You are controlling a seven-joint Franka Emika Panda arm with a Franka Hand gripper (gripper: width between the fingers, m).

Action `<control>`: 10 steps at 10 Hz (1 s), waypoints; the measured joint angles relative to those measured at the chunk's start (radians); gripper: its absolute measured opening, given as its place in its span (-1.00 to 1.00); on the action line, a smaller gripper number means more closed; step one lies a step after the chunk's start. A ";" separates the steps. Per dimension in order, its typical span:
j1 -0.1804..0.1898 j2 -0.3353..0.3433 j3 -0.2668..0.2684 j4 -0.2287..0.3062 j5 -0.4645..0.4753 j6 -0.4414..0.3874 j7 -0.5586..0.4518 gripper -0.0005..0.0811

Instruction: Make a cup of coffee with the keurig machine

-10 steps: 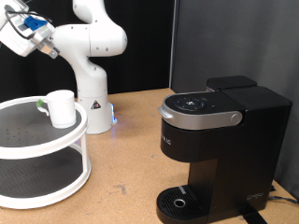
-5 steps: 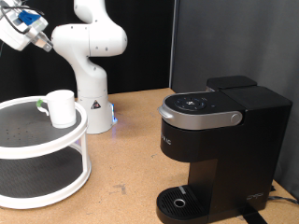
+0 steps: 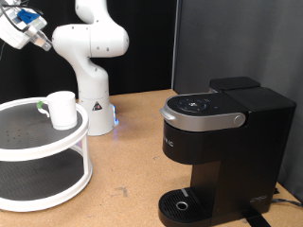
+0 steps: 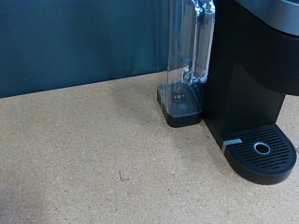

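Note:
The cup [image 3: 62,109], a plain white mug, stands upright on the top tier of a round white rack [image 3: 28,142] at the exterior view's left. The keurig machine [image 3: 222,151] sits at the right, black with a silver-grey lid handle, its lid down and its drip tray [image 3: 183,203] bare. My gripper [image 3: 38,40] hangs high in the top left corner, well above the cup and touching nothing. In the wrist view my fingers do not show. That view shows the machine [image 4: 252,65], its drip tray [image 4: 263,155] and a clear water tank [image 4: 187,56].
The arm's white base [image 3: 93,113] stands behind the rack, with a blue light at its foot. The rack has a dark lower tier [image 3: 38,175]. Brown tabletop [image 3: 128,161] lies between rack and machine. A dark curtain closes the back.
My gripper has moved a little up and towards the exterior view's left since a second ago. The cup and the machine have stayed still.

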 joint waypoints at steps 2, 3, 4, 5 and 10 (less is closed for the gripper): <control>0.000 0.014 -0.018 -0.001 -0.048 0.006 -0.035 -0.98; 0.000 0.025 -0.034 -0.007 -0.071 0.034 -0.050 -0.98; 0.000 0.037 -0.054 -0.020 -0.074 0.094 -0.070 -0.98; 0.001 0.050 -0.075 -0.036 -0.070 0.160 -0.090 -0.98; 0.068 0.153 -0.155 -0.072 -0.048 0.319 -0.147 -0.98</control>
